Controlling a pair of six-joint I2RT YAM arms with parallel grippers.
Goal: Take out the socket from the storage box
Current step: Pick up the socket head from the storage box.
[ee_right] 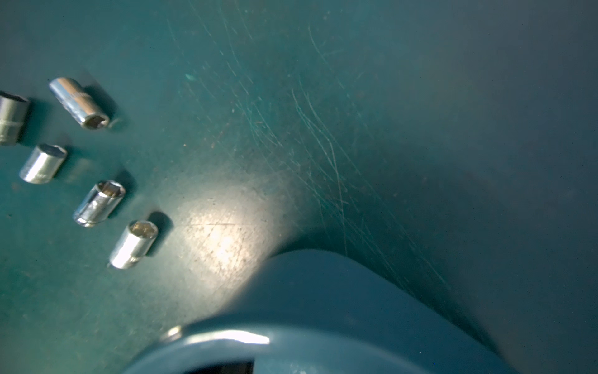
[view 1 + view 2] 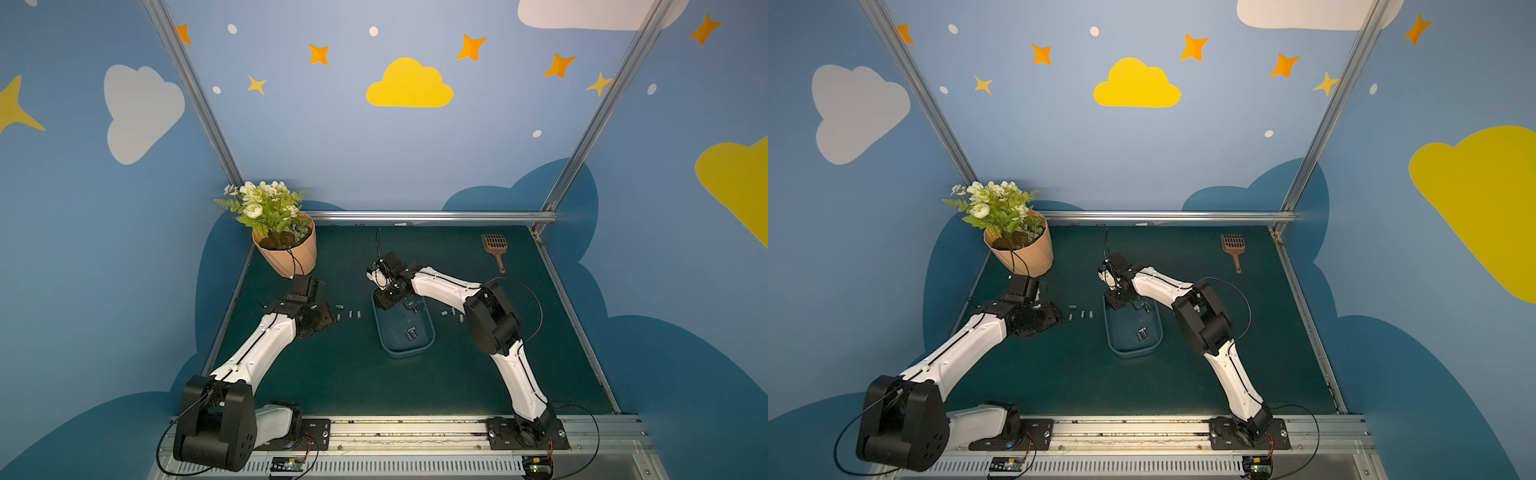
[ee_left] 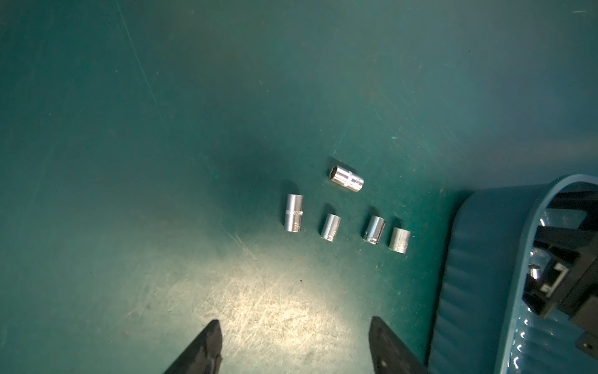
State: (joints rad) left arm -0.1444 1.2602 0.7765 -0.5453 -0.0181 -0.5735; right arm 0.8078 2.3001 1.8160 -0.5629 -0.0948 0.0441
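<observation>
The step in hand looks like the pick itself. The right gripper [image 2: 384,300] is dipped into the far end of the storage box [image 2: 406,354], its wrist tilted steeply down over the rim. In the left wrist view its tip sits inside the tub with a small shiny socket [image 3: 534,271] right against it. Whether the jaws are pinching that socket or only standing beside it I cannot tell (glare on the ribbed tub wall muddies that corner). The right wrist view shows the box's outer wall and the green mat [image 1: 356,113] with five sockets on it.

A pair of sockets [image 2: 411,333] lies together on the box floor toward its near end, so the box is not yet emptied. The left gripper [image 3: 296,348] is spread wide and empty, low over the mat, near the five sockets [image 3: 330,226] that lie between it and the box. Three more sockets [image 2: 453,313] lie on the mat on the box's other side.

The next move probably calls for a firm, centred pinch, then a straight lift that clears the rim before swinging out. A smooth steel cylinder this small may well slip or roll.
</observation>
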